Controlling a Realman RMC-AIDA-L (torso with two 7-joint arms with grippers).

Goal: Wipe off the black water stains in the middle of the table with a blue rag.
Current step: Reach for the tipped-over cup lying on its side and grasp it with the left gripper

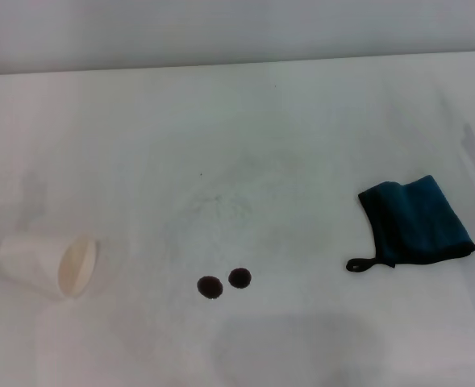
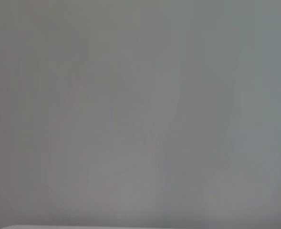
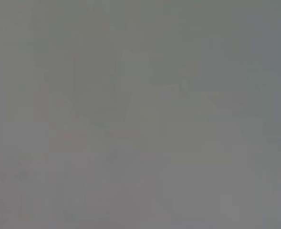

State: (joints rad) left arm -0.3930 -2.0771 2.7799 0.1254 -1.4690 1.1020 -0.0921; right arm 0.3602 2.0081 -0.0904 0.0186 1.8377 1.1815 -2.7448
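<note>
**Rag and stains apart on the white tabletop**

The large plain white matte tabletop [image 1: 302, 129] carries faint grey smudges. Near its front middle sit the black water stains [image 1: 224, 282] — two small round dark brown-black blots, side by side and just apart, the right one slightly farther back. Well to their right lies the blue rag [image 1: 418, 219], a dark teal-blue soft cloth, folded flat, with a black trimmed edge and a small black loop [image 1: 361, 264] sticking out at its front left corner. The rag touches neither stain. On the left side a white paper cup [image 1: 47, 264] lies tipped over, its mouth facing right. A tiny dark speck [image 1: 202, 174] sits behind the stains.

Only a dark tip of the right claw shows, at the head view's right edge — both wrist views show only plain grey.
</note>
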